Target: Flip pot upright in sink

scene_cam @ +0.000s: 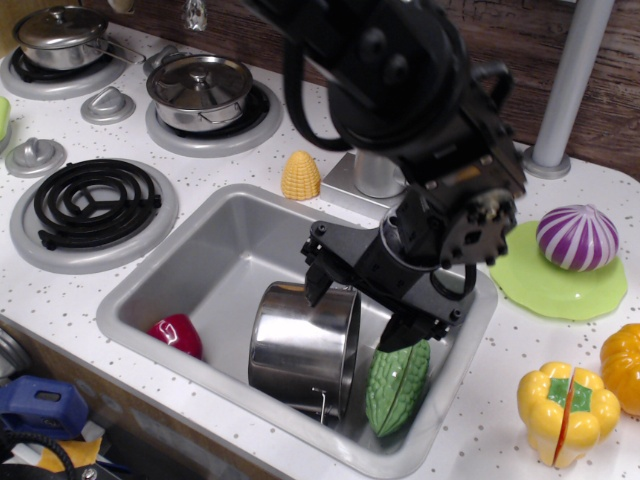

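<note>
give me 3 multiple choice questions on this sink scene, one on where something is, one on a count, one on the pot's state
1. Where is the corn?
A. in the sink
B. on the counter behind the sink
C. on the green plate

2. How many lidded pots sit on the burners?
A. one
B. two
C. three

3. How does the pot in the sink lie?
A. upright, mouth up
B. on its side
C. mouth down, flat

Answers:
1. B: the corn stands on the white counter just past the back rim of the sink.
2. B: one lidded pot is at the far left and another is next to it.
3. B: the pot shows its curved wall, rim facing the green gourd, with the open gripper over that rim.
</note>
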You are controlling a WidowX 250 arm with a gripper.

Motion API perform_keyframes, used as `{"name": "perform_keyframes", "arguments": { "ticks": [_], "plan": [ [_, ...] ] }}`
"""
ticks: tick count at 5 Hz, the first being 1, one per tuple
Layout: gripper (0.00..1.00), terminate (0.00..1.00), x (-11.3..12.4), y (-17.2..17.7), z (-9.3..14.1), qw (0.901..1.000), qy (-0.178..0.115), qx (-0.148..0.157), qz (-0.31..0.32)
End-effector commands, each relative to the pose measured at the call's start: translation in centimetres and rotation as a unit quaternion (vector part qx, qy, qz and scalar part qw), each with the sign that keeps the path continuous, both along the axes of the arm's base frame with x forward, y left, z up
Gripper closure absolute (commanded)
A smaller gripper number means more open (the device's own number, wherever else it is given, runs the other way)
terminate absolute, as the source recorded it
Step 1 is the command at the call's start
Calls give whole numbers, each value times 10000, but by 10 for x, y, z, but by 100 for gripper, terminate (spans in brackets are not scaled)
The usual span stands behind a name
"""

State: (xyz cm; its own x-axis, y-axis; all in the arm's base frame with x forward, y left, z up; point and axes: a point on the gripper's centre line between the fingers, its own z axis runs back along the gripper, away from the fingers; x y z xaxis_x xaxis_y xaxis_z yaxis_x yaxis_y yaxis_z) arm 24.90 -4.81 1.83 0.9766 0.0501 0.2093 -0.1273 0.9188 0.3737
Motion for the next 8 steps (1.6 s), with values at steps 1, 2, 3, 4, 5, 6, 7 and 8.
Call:
{"name": "perform_keyframes", "arguments": {
  "ticks": [1, 2, 3, 4, 5, 6, 7, 8],
  "plan": [
    [0, 0, 3, -5, -3, 9988, -276, 410, 10],
    [0, 0, 3, 2, -11, 9958, -421, 809, -39],
    [0, 0, 2, 8, -12, 9935, -424, 1054, -105],
    [0, 0, 3, 16, -10, 9937, -386, 1043, -152],
    [100, 0, 4, 23, -6, 9945, -358, 976, -154],
    [100, 0, 3, 28, -7, 9946, -403, 939, -169],
    [100, 0, 2, 30, -8, 9946, -455, 919, -165],
    [100, 0, 2, 36, -6, 9952, -428, 849, -238]
  ]
}}
